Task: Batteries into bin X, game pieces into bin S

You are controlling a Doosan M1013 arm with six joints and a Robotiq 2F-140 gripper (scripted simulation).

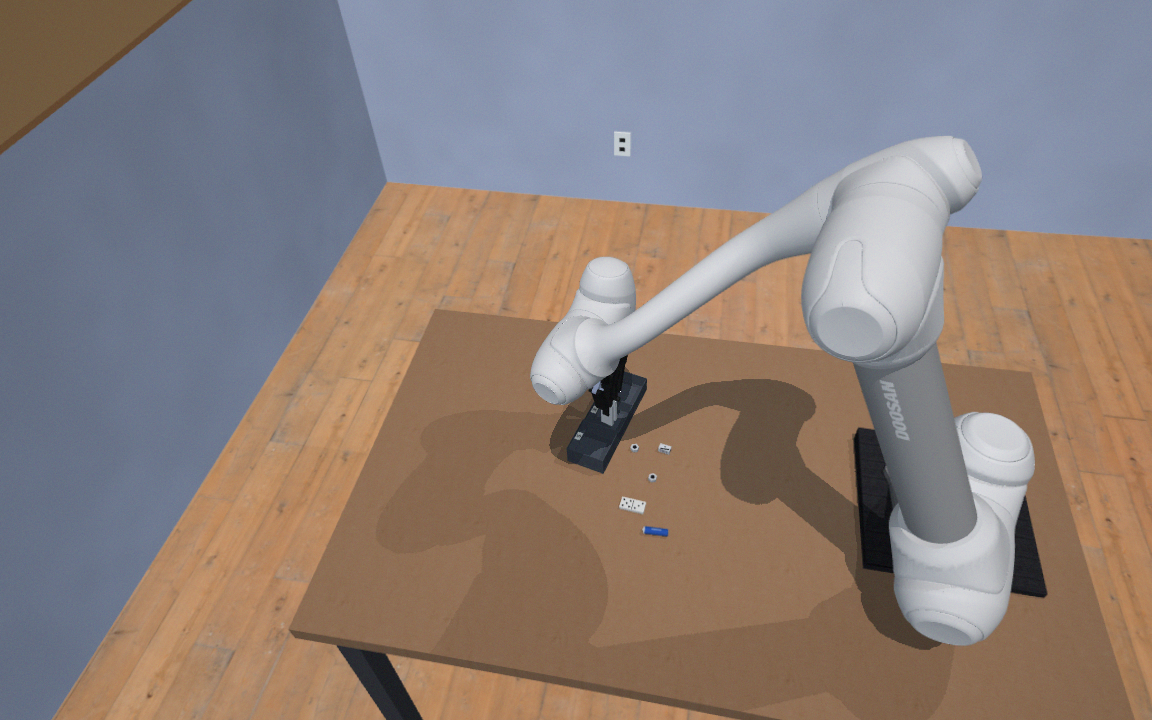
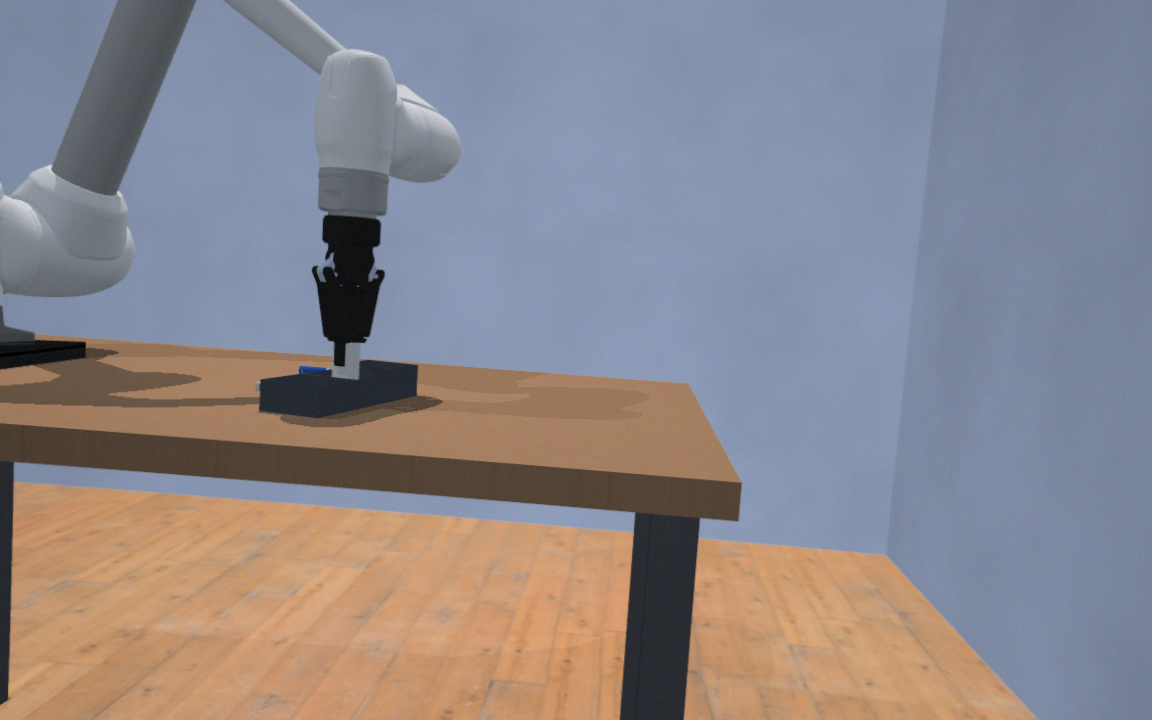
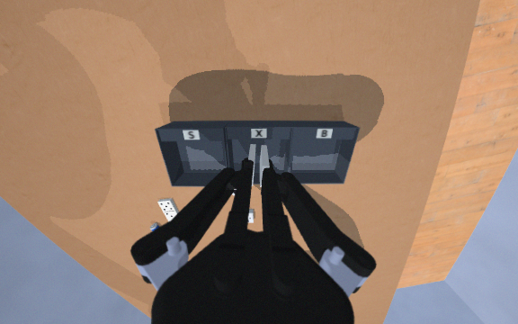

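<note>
My gripper (image 1: pixel 609 415) (image 2: pixel 345 372) (image 3: pixel 257 153) is shut, its pale fingertips pointing down at the bin marked X (image 3: pixel 237 155), about at rim height. I see nothing between them. The bin marked S (image 1: pixel 591 449) (image 3: pixel 202 158) is beside it. No thing shows in either bin, but the fingers hide part of X. A blue battery (image 1: pixel 655 531) (image 3: pixel 154 227) lies on the table near a white domino (image 1: pixel 632 505) (image 3: pixel 167 209). A small white die-like block (image 1: pixel 664 448) (image 3: pixel 251 217) lies beside the bins. The gripper partly hides the battery and domino in the wrist view.
The bin marked B (image 3: pixel 315 163) is joined to X on the side away from S. Two small ring-like pieces, one nearer the bins (image 1: pixel 634 446) and one nearer the domino (image 1: pixel 652 477), lie on the table. The robot's base stands on a black plate (image 1: pixel 870 537).
</note>
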